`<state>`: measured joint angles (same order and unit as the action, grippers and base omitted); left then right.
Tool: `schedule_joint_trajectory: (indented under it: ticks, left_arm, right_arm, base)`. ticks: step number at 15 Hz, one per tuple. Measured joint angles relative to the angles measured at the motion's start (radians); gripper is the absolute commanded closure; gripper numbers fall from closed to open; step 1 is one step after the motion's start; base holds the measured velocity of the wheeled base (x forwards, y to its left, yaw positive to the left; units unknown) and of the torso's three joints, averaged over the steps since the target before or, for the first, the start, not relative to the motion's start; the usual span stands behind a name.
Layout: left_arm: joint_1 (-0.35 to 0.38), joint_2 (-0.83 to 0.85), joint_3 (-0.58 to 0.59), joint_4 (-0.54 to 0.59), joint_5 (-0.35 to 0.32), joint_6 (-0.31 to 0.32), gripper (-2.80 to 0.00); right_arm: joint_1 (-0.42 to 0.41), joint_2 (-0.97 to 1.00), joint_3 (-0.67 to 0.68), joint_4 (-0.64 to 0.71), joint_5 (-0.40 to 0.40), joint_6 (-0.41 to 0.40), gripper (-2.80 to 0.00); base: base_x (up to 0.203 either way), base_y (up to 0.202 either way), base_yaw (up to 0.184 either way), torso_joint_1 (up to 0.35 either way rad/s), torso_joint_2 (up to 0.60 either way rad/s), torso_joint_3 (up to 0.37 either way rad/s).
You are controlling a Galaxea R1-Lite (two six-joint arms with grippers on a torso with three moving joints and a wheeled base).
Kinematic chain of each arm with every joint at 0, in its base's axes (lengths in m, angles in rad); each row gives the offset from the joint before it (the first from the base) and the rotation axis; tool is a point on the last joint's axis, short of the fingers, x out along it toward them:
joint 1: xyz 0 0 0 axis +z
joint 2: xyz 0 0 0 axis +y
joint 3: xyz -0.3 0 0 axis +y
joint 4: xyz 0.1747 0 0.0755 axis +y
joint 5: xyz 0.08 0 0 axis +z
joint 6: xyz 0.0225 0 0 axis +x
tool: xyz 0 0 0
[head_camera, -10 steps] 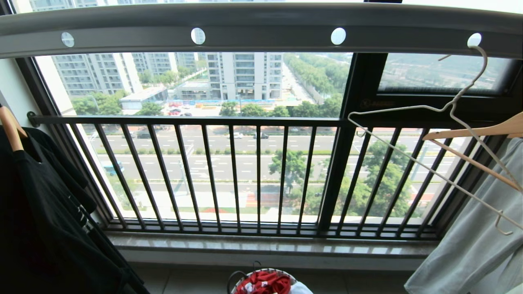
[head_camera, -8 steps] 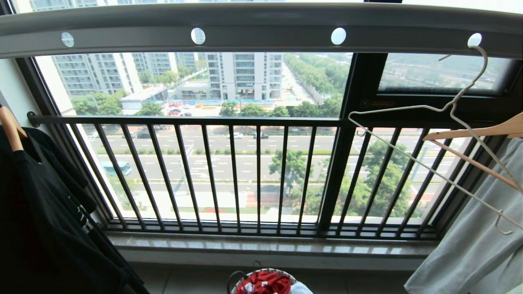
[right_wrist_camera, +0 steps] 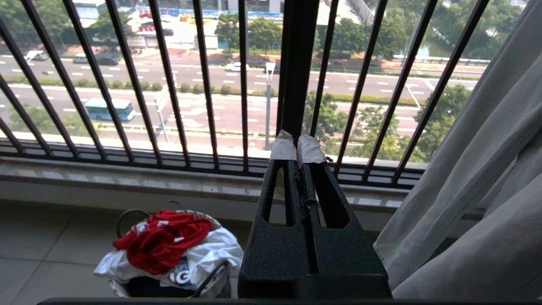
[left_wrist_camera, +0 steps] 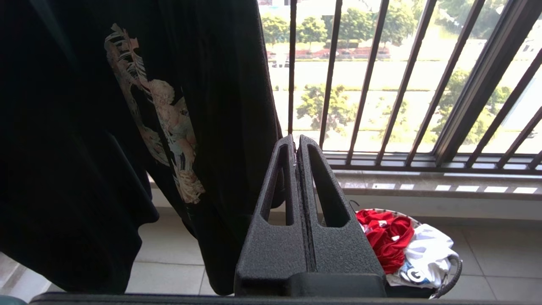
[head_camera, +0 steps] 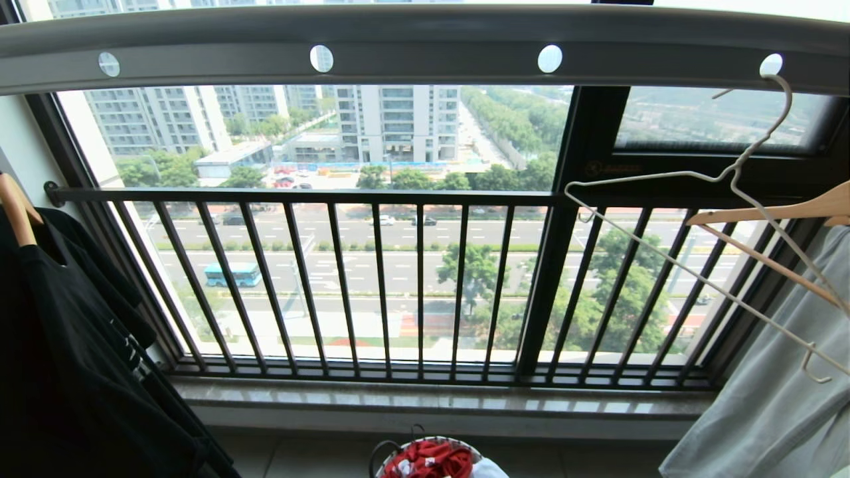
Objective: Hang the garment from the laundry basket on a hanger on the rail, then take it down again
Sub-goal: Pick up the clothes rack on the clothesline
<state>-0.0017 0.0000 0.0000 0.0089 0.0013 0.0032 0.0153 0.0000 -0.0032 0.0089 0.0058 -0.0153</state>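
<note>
Task not yet begun: red T-shirt (right_wrist_camera: 163, 241) lies bunched in the basket (right_wrist_camera: 127, 284) on the floor under the window, wire hanger (head_camera: 704, 265) empty on the rail (head_camera: 425, 40), left gripper (left_wrist_camera: 297, 146) and right gripper (right_wrist_camera: 297, 146) both closed, holding nothing; next, reach down and pinch the shirt.

The red garment (head_camera: 428, 459) lay crumpled on top of white cloth in the laundry basket (head_camera: 384, 451), low on the tiled floor below the window. Overhead ran the broad grey rail (head_camera: 425, 40), pierced with round holes. The thin white wire hanger (head_camera: 697, 265) hung bare and tilted, its hook through the far-right hole.
</note>
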Motion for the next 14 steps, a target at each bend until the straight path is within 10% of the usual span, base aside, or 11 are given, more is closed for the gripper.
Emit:
schedule_joint_trajectory:
  ticks: [14]
  left_arm:
    - [0.0,0.0,0.0,0.0,0.0,0.0,0.0]
  right_arm:
    - [0.0,0.224,-0.408,0.134,0.022,-0.004,0.0]
  base:
    - [0.0,0.0,0.0,0.0,0.0,0.0]
